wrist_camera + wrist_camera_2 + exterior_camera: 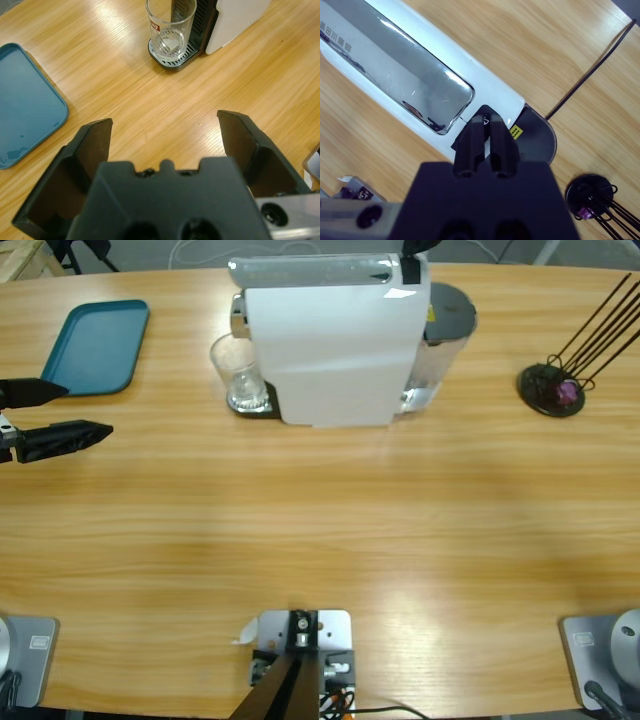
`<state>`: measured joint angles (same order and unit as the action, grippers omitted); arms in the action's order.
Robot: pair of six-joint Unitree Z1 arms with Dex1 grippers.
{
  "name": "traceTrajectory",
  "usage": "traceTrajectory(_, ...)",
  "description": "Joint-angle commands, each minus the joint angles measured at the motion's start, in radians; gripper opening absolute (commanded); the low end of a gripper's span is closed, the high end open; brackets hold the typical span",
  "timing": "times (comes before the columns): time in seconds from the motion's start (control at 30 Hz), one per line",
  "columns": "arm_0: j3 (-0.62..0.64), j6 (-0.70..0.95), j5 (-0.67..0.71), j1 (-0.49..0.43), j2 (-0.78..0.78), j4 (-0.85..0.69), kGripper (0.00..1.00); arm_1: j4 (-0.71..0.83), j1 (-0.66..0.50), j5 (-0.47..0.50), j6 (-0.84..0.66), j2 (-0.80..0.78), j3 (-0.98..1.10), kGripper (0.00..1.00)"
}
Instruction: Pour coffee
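A white coffee machine [335,340] stands at the far middle of the wooden table [320,530], and a small clear glass [238,372] sits on its dark drip tray [262,405] at the machine's left end. The left wrist view looks into the glass [171,30] from above — it stands upright on the slotted tray, carries a small red mark near its rim, and no pool of coffee can be made out at its base. The left hand [68,412] comes in from the left edge of the high view, hovering over bare wood well apart from the glass; its two black jaws are spread wide with nothing between them, and the same spread shows in its own wrist view [165,132]. Just beyond it on the far left lies a teal tray [97,346], its surface bare. The right hand [487,125] is pressed closed, jaws together, its tip directly over the back end of the machine's top, by the glossy silver lid [400,75] and beside a small yellow label [515,132]. To the far right of the table a round black stand [550,390] holds thin black rods and something small and purple — well apart from the machine.
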<state>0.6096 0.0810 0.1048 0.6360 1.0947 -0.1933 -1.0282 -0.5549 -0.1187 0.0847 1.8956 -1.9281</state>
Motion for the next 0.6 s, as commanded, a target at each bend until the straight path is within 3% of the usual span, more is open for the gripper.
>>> traceTrajectory(0.03,-0.002,-0.007,-0.016,0.007,0.034,-0.017,0.913,-0.003,0.016,0.013,0.012,0.020,0.068,0.000)
traceTrajectory(0.23,-0.002,-0.007,-0.016,0.007,0.034,-0.018,0.913,0.007,0.015,0.009,0.011,-0.035,0.046,0.025)
traceTrajectory(0.27,-0.002,-0.007,-0.014,0.007,0.034,-0.017,0.913,0.012,0.016,-0.008,0.012,-0.064,0.054,0.366)
traceTrajectory(0.3,-0.002,-0.007,-0.014,0.007,0.034,-0.018,0.913,0.021,0.016,-0.019,0.012,-0.096,0.072,0.551)
traceTrajectory(0.4,-0.004,-0.007,-0.014,0.007,0.033,-0.018,0.913,0.062,0.016,-0.027,0.012,-0.187,0.157,0.849)
traceTrajectory(0.47,-0.004,-0.007,-0.014,0.007,0.031,-0.018,0.913,0.070,0.016,-0.035,0.012,-0.224,0.209,0.965)
traceTrajectory(0.6,-0.004,-0.007,-0.014,0.007,0.028,-0.018,0.913,0.068,0.015,-0.047,0.012,-0.243,0.228,0.996)
